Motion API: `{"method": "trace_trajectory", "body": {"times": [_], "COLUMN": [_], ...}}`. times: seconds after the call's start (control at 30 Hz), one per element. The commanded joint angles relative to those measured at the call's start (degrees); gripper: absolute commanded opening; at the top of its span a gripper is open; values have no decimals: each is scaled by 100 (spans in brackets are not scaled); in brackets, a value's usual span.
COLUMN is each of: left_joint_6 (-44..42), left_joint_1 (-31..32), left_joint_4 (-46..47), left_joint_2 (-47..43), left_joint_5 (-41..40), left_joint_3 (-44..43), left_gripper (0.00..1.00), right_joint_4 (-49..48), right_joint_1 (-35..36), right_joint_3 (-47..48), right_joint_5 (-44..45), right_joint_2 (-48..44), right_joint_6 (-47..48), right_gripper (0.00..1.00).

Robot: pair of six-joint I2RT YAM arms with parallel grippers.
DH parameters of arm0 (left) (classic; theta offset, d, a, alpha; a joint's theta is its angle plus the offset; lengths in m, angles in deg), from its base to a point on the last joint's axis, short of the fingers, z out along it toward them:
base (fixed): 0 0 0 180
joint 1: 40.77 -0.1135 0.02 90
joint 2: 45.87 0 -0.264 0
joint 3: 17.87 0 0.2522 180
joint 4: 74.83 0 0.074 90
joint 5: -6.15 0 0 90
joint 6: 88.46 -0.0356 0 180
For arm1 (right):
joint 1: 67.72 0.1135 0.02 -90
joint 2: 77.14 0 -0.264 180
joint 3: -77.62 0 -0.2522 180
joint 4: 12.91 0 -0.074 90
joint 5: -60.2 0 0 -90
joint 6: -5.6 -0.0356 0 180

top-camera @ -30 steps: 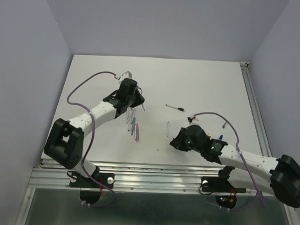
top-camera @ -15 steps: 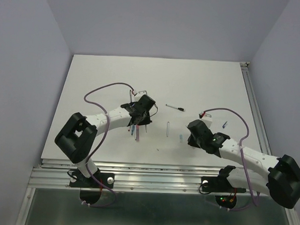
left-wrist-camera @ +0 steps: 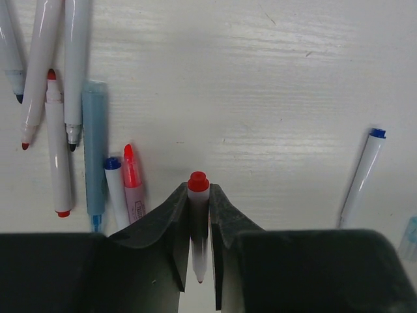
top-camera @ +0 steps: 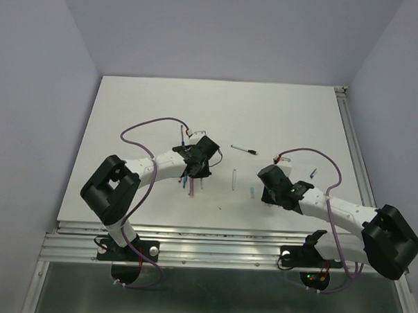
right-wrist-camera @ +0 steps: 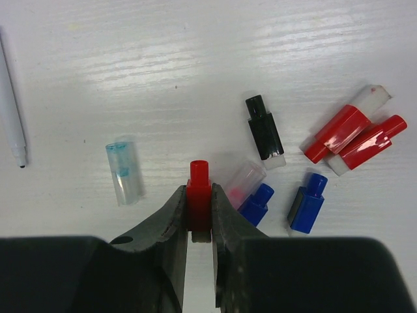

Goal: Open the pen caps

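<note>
In the left wrist view my left gripper (left-wrist-camera: 198, 193) is opening around a white pen barrel with a red end (left-wrist-camera: 198, 182), its tip pointing back between the fingers, just above the table. My right gripper (right-wrist-camera: 199, 194) is shut on a red pen cap (right-wrist-camera: 199, 177). Loose pen caps lie right of it: a black one (right-wrist-camera: 264, 135), two red ones (right-wrist-camera: 339, 132), two blue ones (right-wrist-camera: 306, 202) and a clear pinkish one (right-wrist-camera: 242, 181). A clear blue-tinted cap (right-wrist-camera: 124, 171) lies to the left. From above, the left gripper (top-camera: 196, 171) is over the pen pile and the right gripper (top-camera: 266, 192) is mid-right.
Several uncapped pens (left-wrist-camera: 55, 130) lie side by side left of the left gripper, with a thick blue-grey marker (left-wrist-camera: 95, 150). A blue-ended pen (left-wrist-camera: 361, 176) lies to its right. From above, a lone pen (top-camera: 234, 179) and a dark-tipped pen (top-camera: 244, 150) lie between the arms.
The left arm swung from the back left down to the pen pile with the barrel in its jaws. The right gripper moved right and away from the lone pen, carrying the red cap.
</note>
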Motion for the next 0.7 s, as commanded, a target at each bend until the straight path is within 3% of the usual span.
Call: {"method": "trace_trajectory", "body": {"times": [0.0,0.1,0.53,0.67], "left_joint_6": [-5,-14,-40,-49], "left_joint_1": [44,71,115,123], "left_joint_4": [-245,-262,-289,-298], "left_joint_2": [12,11,-68,-182], "left_joint_5": [-263,-255,-167,-158], "left_joint_3": [-218,-236,-358,-420], "left_gripper": [27,36,41,58], "right_joint_4": [-256,-212,166,333], "right_joint_1": [-52,-52,-60,-60], "right_joint_3": [347,356,540,602], "right_joint_5": [94,77,121,173], "right_joint_2": [77,94,-125,-204], "right_joint_6": [24,-28,-169,-213], "right_gripper": [17,20,38,46]}}
